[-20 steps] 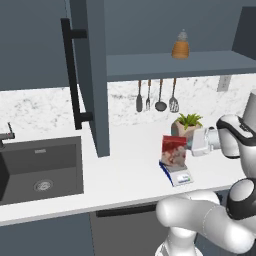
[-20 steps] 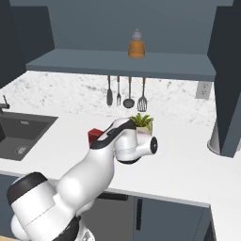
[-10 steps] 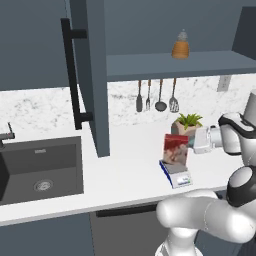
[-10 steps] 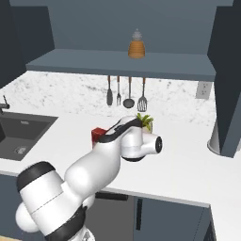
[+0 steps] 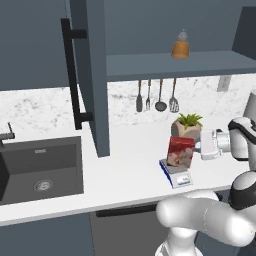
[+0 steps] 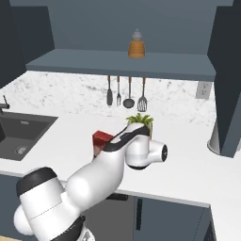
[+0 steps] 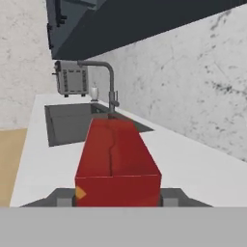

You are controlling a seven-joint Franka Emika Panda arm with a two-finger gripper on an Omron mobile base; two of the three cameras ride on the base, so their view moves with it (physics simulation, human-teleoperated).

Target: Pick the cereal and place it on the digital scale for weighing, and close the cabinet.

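A: The gripper (image 5: 198, 146) sits just right of the cereal (image 5: 180, 151), at its side. From the hand view the 2 fingertips (image 7: 63, 198) flank the red box (image 7: 116, 161), but I cannot tell if they are clamped on it or have let go.

B: What has changed?

A: Little. Over the last second the box has shifted right and now leans over the scale (image 5: 176, 173), and the arm's elbow has swung a bit. I'd judge step 1 done, with the release due.

B: And the cabinet (image 5: 92, 75)?

A: Its door hangs open, so step 2 is left. Flat matte slate panel, long black bar handle (image 5: 72, 77). The box looks like smooth card, sharp-edged; the scale is flat.
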